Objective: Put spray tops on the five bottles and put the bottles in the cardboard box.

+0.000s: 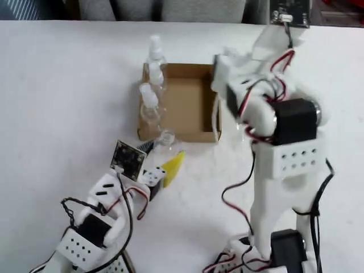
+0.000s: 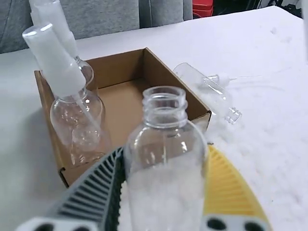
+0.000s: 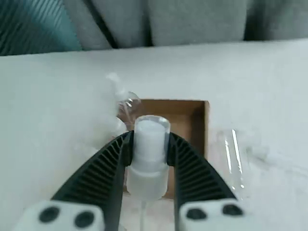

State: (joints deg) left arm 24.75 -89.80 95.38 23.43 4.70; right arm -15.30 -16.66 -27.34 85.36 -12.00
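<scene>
My left gripper (image 2: pixel 163 161) is shut on an open-necked clear bottle (image 2: pixel 166 144), held upright between a grey and a yellow finger just in front of the cardboard box (image 2: pixel 130 98). In the high view that bottle (image 1: pixel 166 137) stands at the box's (image 1: pixel 187 102) near edge, with the left gripper (image 1: pixel 161 151) below it. My right gripper (image 3: pixel 149 144) is shut on a white spray top (image 3: pixel 149 163), held above the box's (image 3: pixel 185 113) right side; from above this gripper (image 1: pixel 226 65) sits at the box's right wall. Three capped bottles (image 1: pixel 151 85) stand along the box's left wall.
One clear bottle (image 2: pixel 207 89) lies on its side on the white table (image 1: pixel 68 91) just right of the box, with a loose spray top (image 2: pixel 219 79) by it. The same bottle (image 3: pixel 232 159) lies beside the box in the right wrist view. Chairs stand behind the table.
</scene>
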